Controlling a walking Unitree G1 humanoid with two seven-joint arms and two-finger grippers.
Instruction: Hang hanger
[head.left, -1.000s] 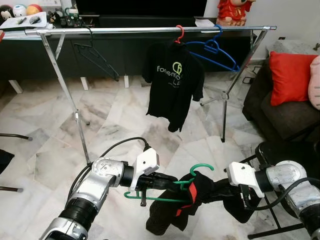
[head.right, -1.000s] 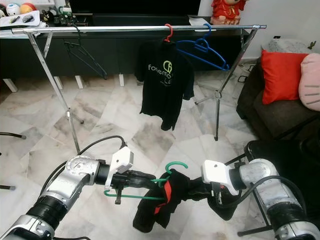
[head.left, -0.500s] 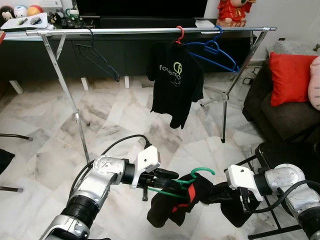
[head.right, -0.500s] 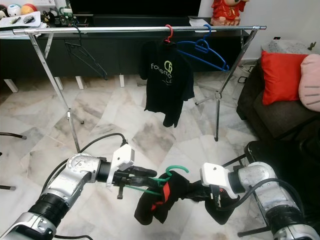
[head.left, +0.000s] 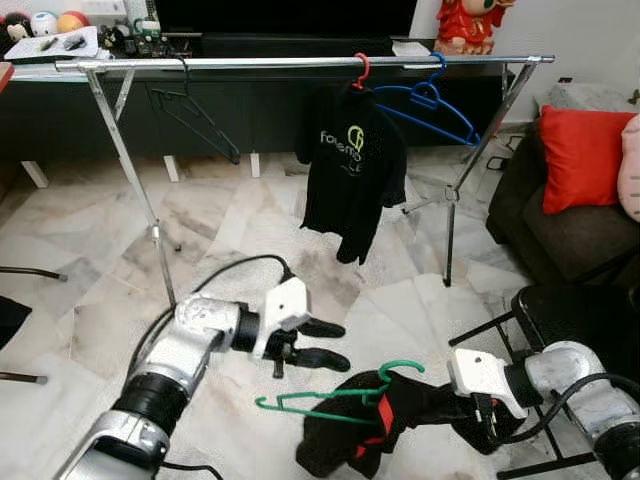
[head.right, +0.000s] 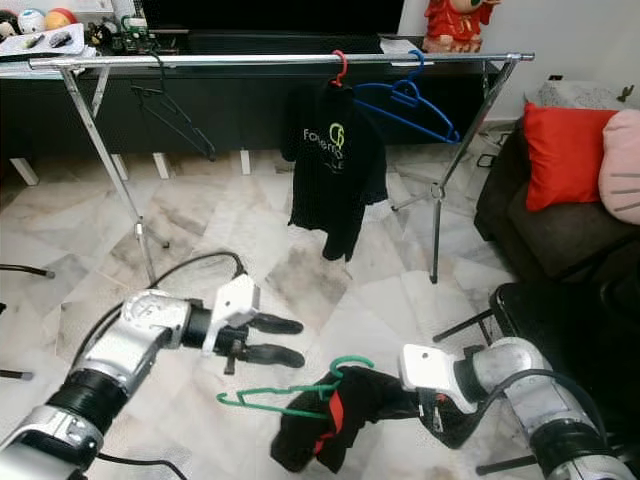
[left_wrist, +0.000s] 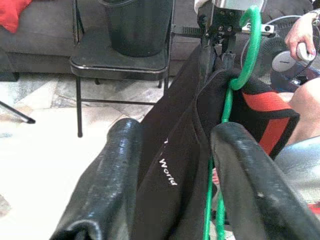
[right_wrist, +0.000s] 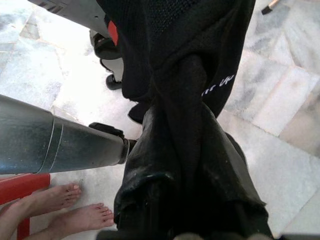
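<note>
Spreading across the whole room is a pale marble floor (head.left: 90, 240), with a dark low cabinet (head.left: 250, 110) along the far wall and a dark sofa carrying a red cushion (head.left: 585, 155) on the robot's right. A silver clothes rail (head.left: 300, 62) spans the space ahead, holding a black t-shirt (head.left: 350, 175) on a red hook, a blue hanger (head.left: 425, 100) and a black hanger (head.left: 190, 110).

Low in front of the robot, the green hanger (head.left: 330, 403) lies roughly level, its long axis running left to right, hook curling upward at the right end. A black and red garment (head.left: 360, 435) is bunched over its right half. The right tool (head.left: 455, 405) is pinched on that garment. The left tool (head.left: 325, 343) sits above the hanger's bare end, fingers spread and clear of it. A black chair (head.left: 560, 320) stands by the right arm, and a person's bare feet (right_wrist: 65, 205) show in the right wrist view.
</note>
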